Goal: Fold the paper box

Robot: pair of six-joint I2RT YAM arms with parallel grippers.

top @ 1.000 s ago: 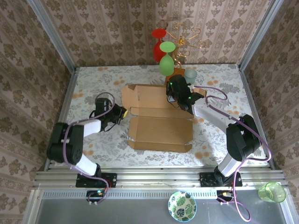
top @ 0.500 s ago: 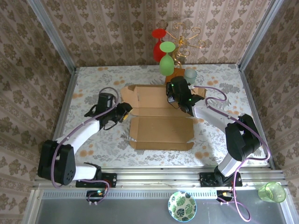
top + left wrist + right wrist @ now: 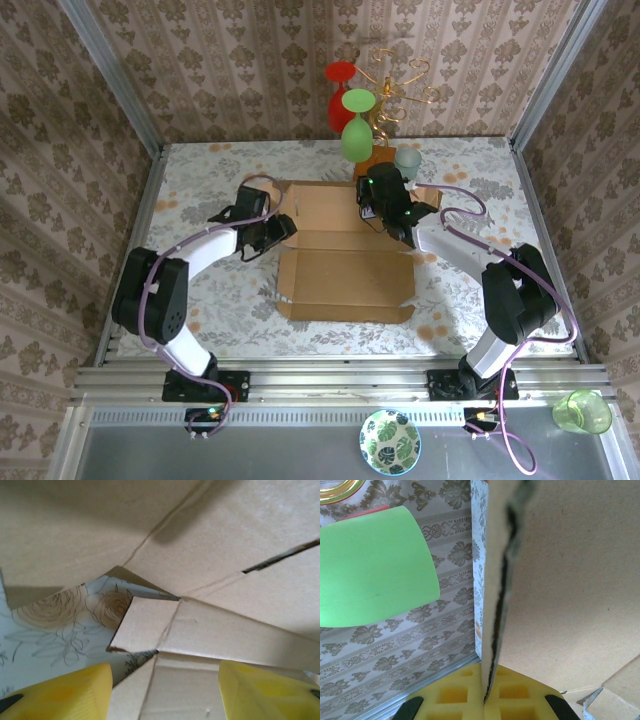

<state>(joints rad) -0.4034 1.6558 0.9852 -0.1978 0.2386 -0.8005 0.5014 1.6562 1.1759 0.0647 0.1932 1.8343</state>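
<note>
Right, near edge first. On the ledge in front of the arm bases sit a leaf-patterned bowl (image 3: 390, 441) and a green cup (image 3: 582, 411), both well apart from the work.

Mid-surface (image 3: 445, 300): the paper box (image 3: 345, 285) lies opened out, with its near panel flat on the floral cloth. A crease runs across the middle, and the far panel lies beyond it.

My left hand (image 3: 272, 232) is at the box's left edge, beside that crease. It is released. On its wrist camera the yellow fingers (image 3: 65, 692) stand wide apart, with a small side tab of cardboard just ahead of them and nothing pinched.

My right hand (image 3: 386, 208) is over the far right part of the box, clenched on a panel edge. Its wrist camera shows raw cardboard running straight down into the yellow pads (image 3: 455, 692), with that panel upright.

Far edge: a gold wire rack (image 3: 405, 75) with a green glass (image 3: 356, 140) and a red glass (image 3: 340, 72) hanging from it. A pale glass (image 3: 407, 160) stands just behind the box.

Progress, as I judge it: early.
- One panel is gripped and raised on the right; the rest is flat.
- I see no wall tucked or locked, and the side tabs are loose.
- Still to do: stand the left side, fold the tabs in, lock the walls, and bring the lid over.
</note>
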